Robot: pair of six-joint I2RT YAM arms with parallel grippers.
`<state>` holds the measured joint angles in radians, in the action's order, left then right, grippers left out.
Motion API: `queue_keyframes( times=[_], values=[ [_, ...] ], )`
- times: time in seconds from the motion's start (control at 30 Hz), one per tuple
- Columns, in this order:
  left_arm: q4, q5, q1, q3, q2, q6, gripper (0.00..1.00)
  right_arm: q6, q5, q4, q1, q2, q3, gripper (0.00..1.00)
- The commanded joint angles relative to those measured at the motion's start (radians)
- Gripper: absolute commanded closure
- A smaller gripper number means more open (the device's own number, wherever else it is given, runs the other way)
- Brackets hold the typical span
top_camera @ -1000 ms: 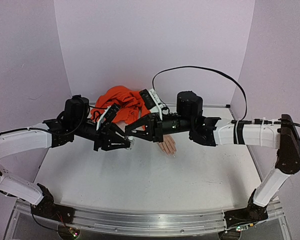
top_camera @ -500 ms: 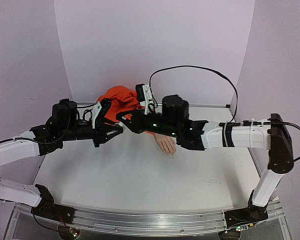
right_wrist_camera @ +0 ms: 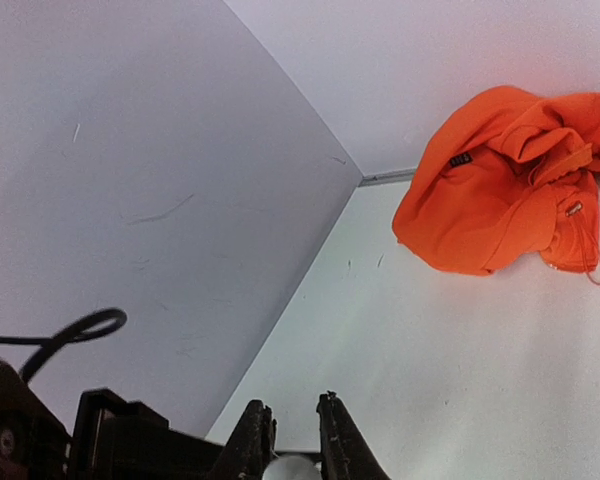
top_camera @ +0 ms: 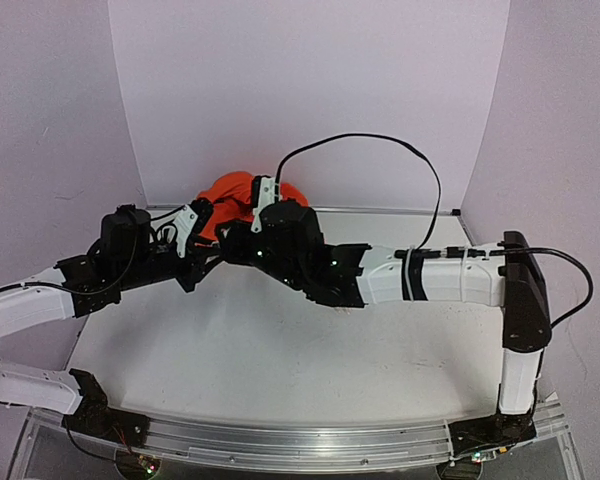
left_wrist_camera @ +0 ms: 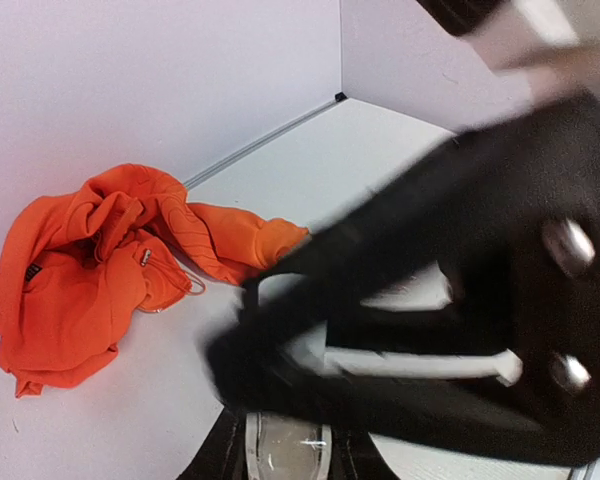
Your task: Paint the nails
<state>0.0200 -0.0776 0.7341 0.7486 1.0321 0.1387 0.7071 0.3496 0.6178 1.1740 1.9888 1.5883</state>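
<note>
**Top view:** The left arm (top_camera: 30,305) and the right arm (top_camera: 440,280) stretch in from opposite sides. Their black wrists meet over the far part of the bench (top_camera: 280,370), just in front of a crumpled orange garment (top_camera: 230,190) at the far edge.

**Left wrist view:** The left end effector (left_wrist_camera: 285,445) is clamped tight on a small clear bottle (left_wrist_camera: 285,462). The right arm's blurred black body crosses close ahead, with the garment beyond it by the back wall.

**Right wrist view:** The right end effector (right_wrist_camera: 292,420) is closed almost fully around a small whitish rounded piece (right_wrist_camera: 295,468). The garment lies against the far edge.

The nails cannot be made out in any view.
</note>
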Motion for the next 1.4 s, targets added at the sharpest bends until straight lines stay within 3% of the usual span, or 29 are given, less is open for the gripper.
queue_keyframes(
  times=[0.0, 0.07, 0.2, 0.3, 0.43, 0.53, 0.7, 0.97, 1.17, 1.37],
  values=[
    [-0.141, -0.030, -0.027, 0.038, -0.003, 0.001, 1.00, -0.092, -0.219, -0.032, 0.017, -0.148, -0.103, 0.64],
    [-0.136, -0.096, -0.028, 0.049, 0.012, -0.007, 1.00, -0.155, -0.306, -0.019, -0.035, -0.210, -0.182, 0.48],
    [-0.126, -0.232, -0.029, 0.073, 0.058, -0.021, 1.00, -0.240, -0.518, 0.034, -0.133, -0.339, -0.361, 0.27],
    [-0.123, -0.438, -0.029, 0.098, 0.091, -0.021, 1.00, -0.305, -0.700, 0.061, -0.190, -0.384, -0.434, 0.22],
    [-0.126, -0.789, -0.029, 0.139, 0.145, -0.033, 1.00, -0.393, -0.924, 0.096, -0.203, -0.424, -0.480, 0.22],
    [-0.124, -0.946, -0.029, 0.168, 0.193, -0.057, 1.00, -0.402, -1.021, 0.123, -0.203, -0.435, -0.486, 0.30],
    [-0.123, -1.064, -0.025, 0.192, 0.236, -0.078, 1.00, -0.379, -1.114, 0.180, -0.204, -0.411, -0.464, 0.49],
    [-0.123, -1.081, -0.012, 0.189, 0.240, -0.076, 1.00, -0.325, -1.182, 0.254, -0.203, -0.374, -0.413, 0.57],
    [-0.124, -1.079, -0.010, 0.187, 0.234, -0.073, 1.00, -0.294, -1.227, 0.278, -0.203, -0.340, -0.387, 0.69],
    [-0.125, -1.047, -0.010, 0.184, 0.223, -0.070, 1.00, -0.286, -1.217, 0.288, -0.203, -0.323, -0.382, 0.94]
  ],
)
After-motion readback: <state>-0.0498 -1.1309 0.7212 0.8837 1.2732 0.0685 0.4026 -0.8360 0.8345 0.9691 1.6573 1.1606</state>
